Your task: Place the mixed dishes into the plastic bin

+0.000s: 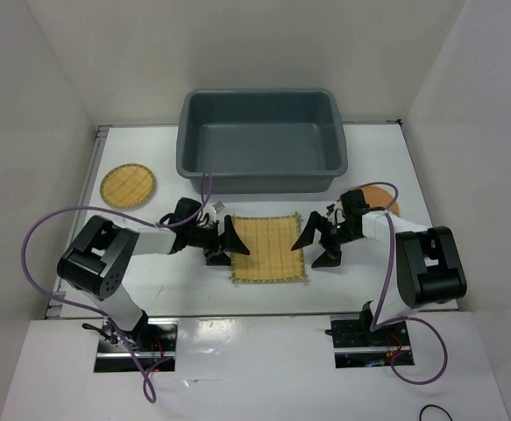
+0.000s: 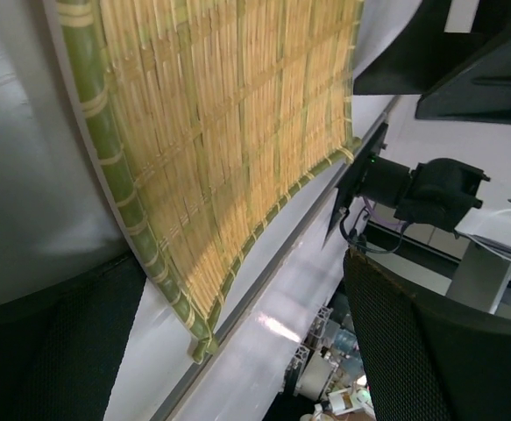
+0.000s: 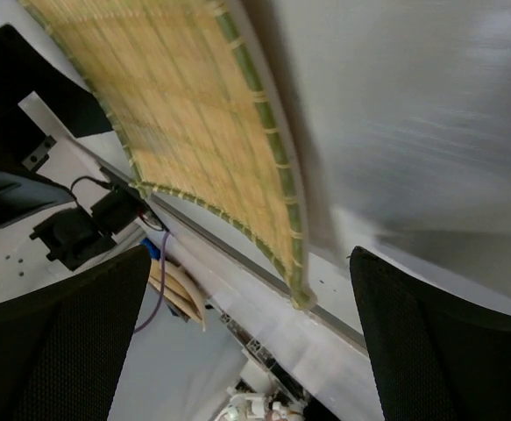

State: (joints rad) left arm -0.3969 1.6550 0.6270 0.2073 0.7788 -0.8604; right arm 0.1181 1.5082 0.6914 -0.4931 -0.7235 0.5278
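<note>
My left hand (image 1: 235,241) and right hand (image 1: 313,245) gape wide, holding nothing, one at each side edge of the square woven mat (image 1: 271,248), which lies flat near the tabletop's near edge, the bin (image 1: 264,180) beyond at the far edge. I judge the mat light, thin and slightly springy; its bound green rim looks the best hold.

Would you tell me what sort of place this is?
Probably a robot lab test booth: white walls box in a table, a left arm and right arm are bolted to its near edge, with a grey bin and woven mat laid out.
</note>
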